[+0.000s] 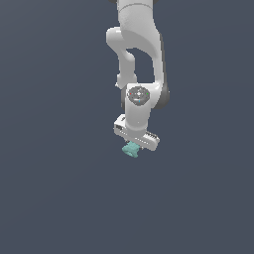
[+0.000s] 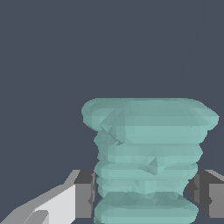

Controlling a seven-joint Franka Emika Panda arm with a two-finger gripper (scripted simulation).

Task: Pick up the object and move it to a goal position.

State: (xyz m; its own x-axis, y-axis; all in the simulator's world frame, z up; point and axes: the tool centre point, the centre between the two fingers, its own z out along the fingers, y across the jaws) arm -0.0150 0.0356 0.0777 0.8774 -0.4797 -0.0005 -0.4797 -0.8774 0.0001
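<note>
The white arm is reaching down from the upper part of the exterior view, and everything else is best placed against it. At its lower end the claw is hanging with its broad white body tilted, one end sitting a little lower than the other. The teal-green ribbed cylinder is poking out directly beneath that claw body, touching it, and slightly toward the exterior view's left of the arm's wrist joint. It is looking small there, clearly narrower than the claw above it. In the wrist view the same cylinder is filling much of the picture: stacked ridges are running along its length, and a wider, flatter flange is capping the end farthest from the claw. The fingers are showing as grey pads on either side of the ribbed shaft, each one pressing against the ridges with no gap that I can make out, so the claw is gripping the cylinder, clamped on its narrower ribbed part rather than on the wide end. Around the arm and the cylinder there is only a flat, dark blue-grey ground, with no edges or marks on it. I cannot tell whether the cylinder is touching that surface or hanging clear above it.
</note>
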